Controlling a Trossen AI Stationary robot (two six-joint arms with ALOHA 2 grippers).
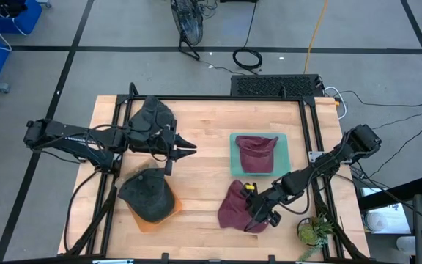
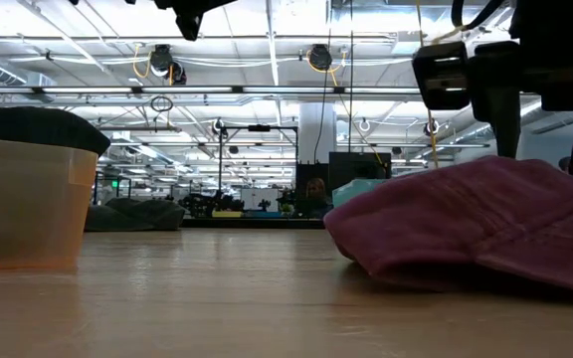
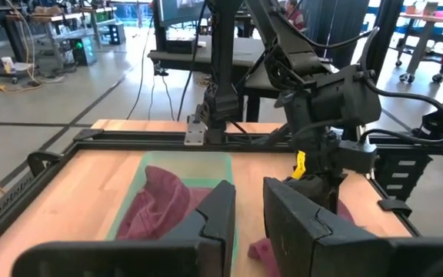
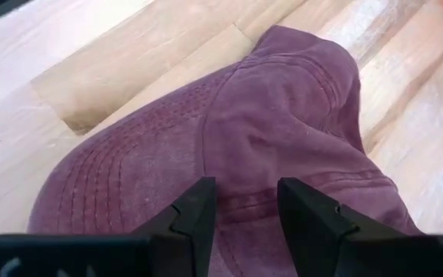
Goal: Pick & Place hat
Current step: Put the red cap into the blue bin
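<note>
Directly under the right claw (image 1: 258, 213) lies a maroon hat (image 1: 234, 206) on the counter (image 1: 204, 176). The claw's fingers (image 4: 198, 209) are spread apart, released, and they hang over the crown of the hat; if they touch the cloth I cannot tell. Beyond this claw, toward the far side of the counter, a second maroon hat (image 1: 256, 152) rests on a green container (image 1: 282, 155). Well apart from it, the left claw (image 1: 185, 147) waits above the counter, also with parted fingers. Near the left claw a dark hat (image 1: 146, 193) sits on an orange container (image 2: 18, 204).
</note>
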